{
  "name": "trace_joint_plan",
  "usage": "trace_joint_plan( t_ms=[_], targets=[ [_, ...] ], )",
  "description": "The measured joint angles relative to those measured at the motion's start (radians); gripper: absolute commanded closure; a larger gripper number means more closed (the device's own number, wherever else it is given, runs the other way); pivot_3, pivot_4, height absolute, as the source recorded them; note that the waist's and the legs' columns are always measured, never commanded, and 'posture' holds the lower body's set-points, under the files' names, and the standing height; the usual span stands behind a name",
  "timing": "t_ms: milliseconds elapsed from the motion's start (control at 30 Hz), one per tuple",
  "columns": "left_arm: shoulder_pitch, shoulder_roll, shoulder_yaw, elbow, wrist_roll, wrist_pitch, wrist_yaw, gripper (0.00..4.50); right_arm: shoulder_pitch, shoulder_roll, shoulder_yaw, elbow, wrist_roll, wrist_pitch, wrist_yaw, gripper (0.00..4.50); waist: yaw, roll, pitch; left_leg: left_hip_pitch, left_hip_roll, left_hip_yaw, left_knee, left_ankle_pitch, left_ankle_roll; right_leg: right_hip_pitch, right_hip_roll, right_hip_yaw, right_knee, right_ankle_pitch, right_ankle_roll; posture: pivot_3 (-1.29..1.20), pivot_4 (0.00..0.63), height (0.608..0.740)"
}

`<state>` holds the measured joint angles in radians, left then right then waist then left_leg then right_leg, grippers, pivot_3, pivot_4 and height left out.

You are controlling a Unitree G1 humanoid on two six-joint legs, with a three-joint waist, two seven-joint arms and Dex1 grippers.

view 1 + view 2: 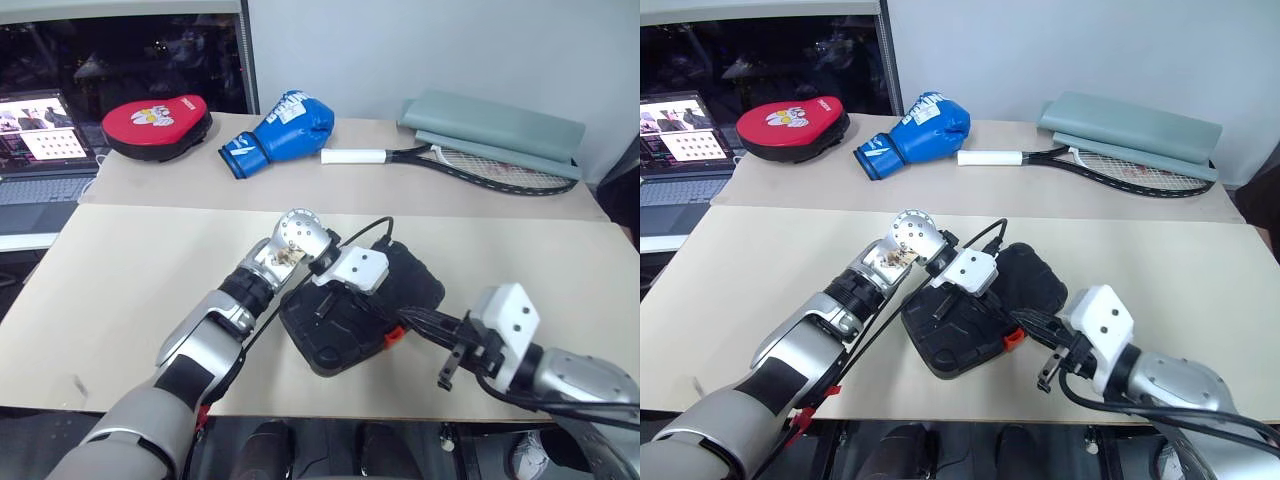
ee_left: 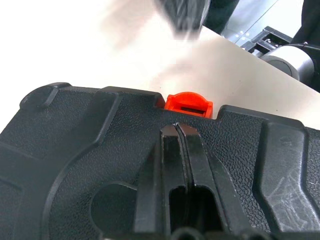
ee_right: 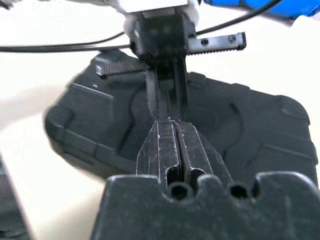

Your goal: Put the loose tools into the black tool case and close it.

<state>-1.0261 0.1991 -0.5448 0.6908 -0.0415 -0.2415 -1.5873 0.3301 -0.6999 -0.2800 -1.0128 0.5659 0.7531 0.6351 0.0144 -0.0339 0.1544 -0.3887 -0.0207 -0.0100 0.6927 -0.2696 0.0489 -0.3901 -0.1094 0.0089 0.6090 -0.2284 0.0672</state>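
Black end effectors shut, empty.

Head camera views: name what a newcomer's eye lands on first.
The closed black tool case lies in the middle of the near table, its orange latch facing the robot, with the shut left claw on its lid. On the far table lie a blue boxing glove and a red punch pad.

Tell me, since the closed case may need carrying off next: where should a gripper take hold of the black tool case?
Probably the long front edge of the black tool case beside the orange latch, approached from the robot's side. The case lies flat and shut on the table, so only its thin rim offers a pinch.
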Motion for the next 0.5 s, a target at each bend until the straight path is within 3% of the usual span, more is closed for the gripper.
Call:
trace_joint_plan(
  t_ms=[67,200,500],
  targets=[
    [-0.001,0.003,0.001,0.002,0.0,0.0,-0.002,4.49,0.079,-0.006,0.017,0.002,-0.033,-0.007,0.001,4.5,-0.001,0.0,-0.001,0.0,0.0,0.0,0.0,0.0,-0.001,0.0,0.0,0.0,0.0,0.0,0.0,0.0,0.15,0.737],
    [-0.004,0.004,0.001,0.014,0.005,-0.001,0.003,4.49,0.102,-0.006,0.105,0.068,-0.131,-0.077,-0.01,4.5,-0.003,-0.002,-0.002,0.002,0.0,0.001,0.001,0.0,-0.001,0.002,0.0,0.001,0.0,-0.001,0.001,0.0,0.15,0.737],
    [-0.007,-0.001,0.001,0.019,0.004,-0.003,0.001,4.49,-0.063,0.02,0.272,0.264,-0.238,-0.154,-0.023,4.5,-0.002,-0.002,-0.004,0.002,0.0,0.001,0.001,0.0,-0.001,0.001,0.0,0.001,0.0,-0.001,0.001,0.0,0.15,0.737]
  ],
)
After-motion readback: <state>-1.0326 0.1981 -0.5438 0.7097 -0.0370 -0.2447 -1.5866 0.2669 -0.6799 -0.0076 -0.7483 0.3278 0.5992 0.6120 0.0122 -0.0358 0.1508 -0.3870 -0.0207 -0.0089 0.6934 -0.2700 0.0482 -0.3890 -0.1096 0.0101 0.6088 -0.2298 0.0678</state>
